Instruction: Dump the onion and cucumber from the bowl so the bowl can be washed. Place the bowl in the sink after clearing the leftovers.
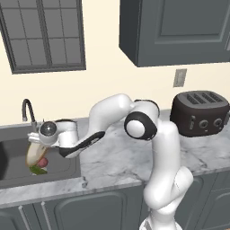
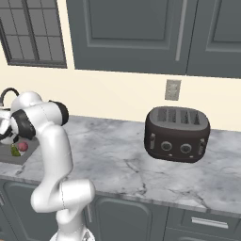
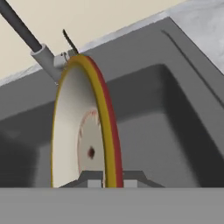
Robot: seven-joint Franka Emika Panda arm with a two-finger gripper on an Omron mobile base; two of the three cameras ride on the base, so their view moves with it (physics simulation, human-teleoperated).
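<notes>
My gripper (image 3: pixel 109 180) is shut on the rim of the bowl (image 3: pixel 76 131), which stands nearly on edge over the sink (image 3: pixel 175 122). The bowl's cream inside faces left in the hand view. In the left base view the tipped bowl (image 1: pixel 32 152) hangs below the gripper (image 1: pixel 36 142) inside the dark sink (image 1: pixel 58 164). The reddish onion (image 1: pixel 42 161) and the green cucumber (image 1: pixel 37 170) sit right at the bowl's lower edge, down in the basin. I cannot tell whether they rest on the bottom. From the right base view the onion (image 2: pixel 22 147) and cucumber (image 2: pixel 15 151) show beside my arm.
A curved black faucet (image 1: pixel 27 110) stands behind the sink, close to the bowl's top rim (image 3: pixel 72 61). A dark toaster (image 1: pixel 200 113) sits on the marble counter (image 1: pixel 117 157) to the right. Wall cabinets hang above, and a window is at the left.
</notes>
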